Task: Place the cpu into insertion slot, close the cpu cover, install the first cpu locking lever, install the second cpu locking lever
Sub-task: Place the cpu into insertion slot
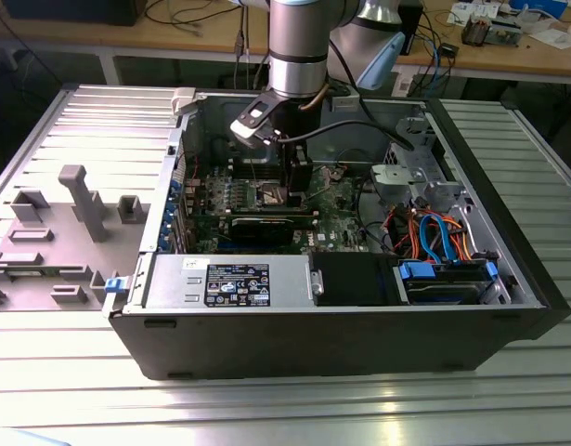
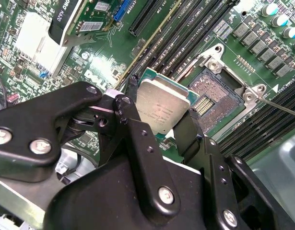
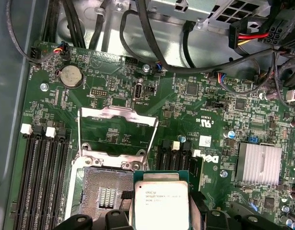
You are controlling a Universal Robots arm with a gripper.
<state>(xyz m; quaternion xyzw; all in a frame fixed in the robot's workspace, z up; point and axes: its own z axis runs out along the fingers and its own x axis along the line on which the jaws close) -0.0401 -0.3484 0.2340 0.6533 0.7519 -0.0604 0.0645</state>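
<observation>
Black two-finger gripper (image 2: 159, 103) pinches the silver-topped square cpu (image 2: 161, 109) by its edges, just beside the bare silver-rimmed insertion slot (image 2: 213, 96). Long black memory slots (image 3: 41, 172) flank the slot. The thin silver cpu cover (image 3: 117, 113) stands open, and in the exterior view a black graphics card (image 1: 266, 226) lies at the slot's six o'clock.

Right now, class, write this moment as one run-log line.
gripper: shut on cpu | cpu: held, not seated | insertion slot: bare, contacts showing | cpu cover: open

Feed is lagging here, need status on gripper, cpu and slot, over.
Copy: gripper shut on cpu. It hangs above the board beside the insertion slot, not seated. The cpu cover stands open, nothing across the slot.
</observation>
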